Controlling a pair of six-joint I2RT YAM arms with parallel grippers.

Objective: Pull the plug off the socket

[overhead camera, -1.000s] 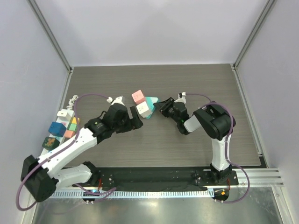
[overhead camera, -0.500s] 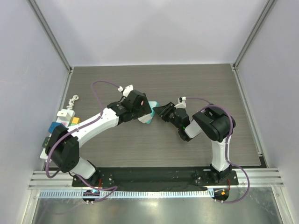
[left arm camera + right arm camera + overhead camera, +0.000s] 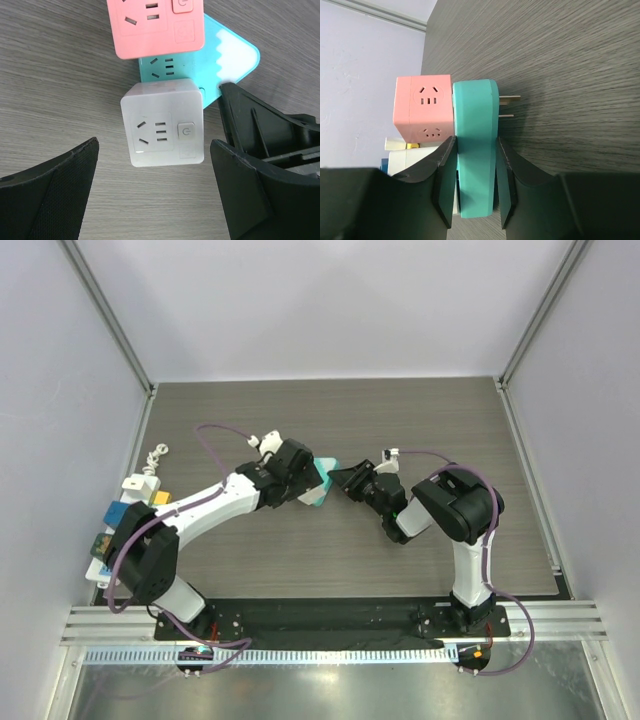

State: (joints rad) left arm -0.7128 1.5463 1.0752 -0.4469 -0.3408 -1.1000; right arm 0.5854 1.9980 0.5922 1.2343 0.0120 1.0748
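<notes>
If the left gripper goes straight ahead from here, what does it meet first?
The white socket cube, which sits between the left gripper's open fingers. The pink cube and teal adapter lie beyond it. How close it is, I can't judge.

Matt plastic plug (image 3: 475,150), woodgrain table (image 3: 560,45)

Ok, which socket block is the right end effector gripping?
The teal one, prongs exposed; the pink cube and white cube lie outside the right end effector.

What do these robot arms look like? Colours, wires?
The left arm and right arm match: white tube-like links, chunky black joints, and a thin purple cable looping loosely along each. The gripper fingers are matt black wedges. No markings show.
</notes>
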